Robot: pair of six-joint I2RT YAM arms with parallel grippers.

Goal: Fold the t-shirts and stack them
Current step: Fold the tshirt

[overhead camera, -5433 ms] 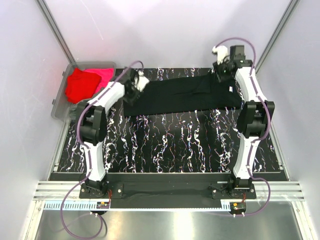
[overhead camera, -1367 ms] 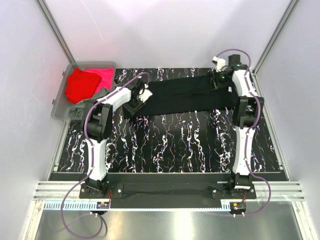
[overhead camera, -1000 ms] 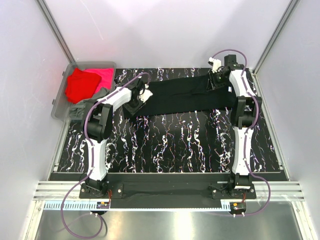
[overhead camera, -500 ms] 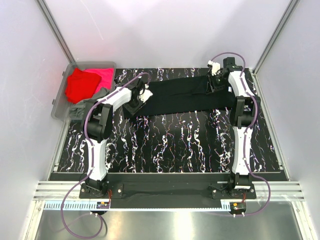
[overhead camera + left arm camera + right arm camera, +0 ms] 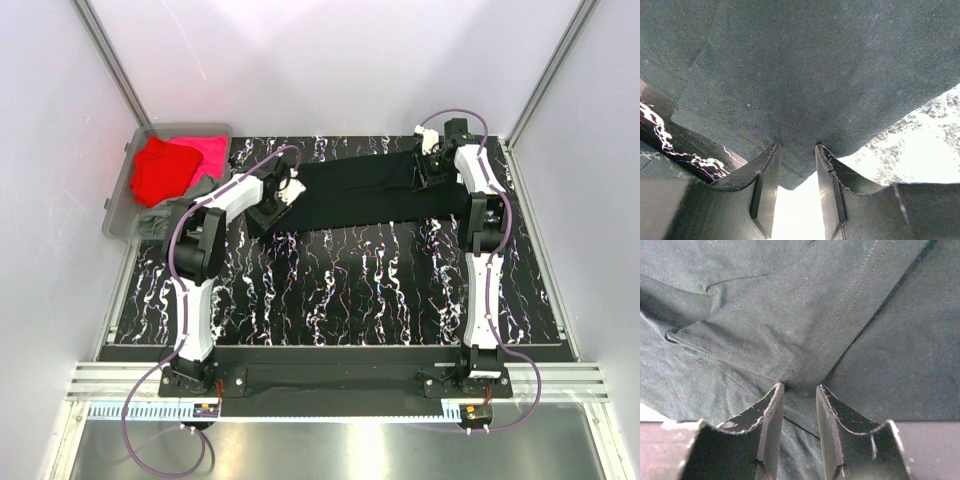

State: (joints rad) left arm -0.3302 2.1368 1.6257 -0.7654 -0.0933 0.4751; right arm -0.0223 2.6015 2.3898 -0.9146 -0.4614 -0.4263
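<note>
Black t-shirt [image 5: 370, 195] stretched across the far side of the counter [image 5: 350, 300], left jaws pinched on its left edge, right jaws pinched on its right end, red t-shirt [image 5: 155, 172] and pink t-shirt [image 5: 208, 150] in the bin [image 5: 118, 205]

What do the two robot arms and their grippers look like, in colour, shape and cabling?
The left arm and right arm have white links joined by bulky black joints. A purple cable loops out from each base and runs along the arm. The left gripper and right gripper each have two flat black fingers with scuffed, pale edges.
</note>
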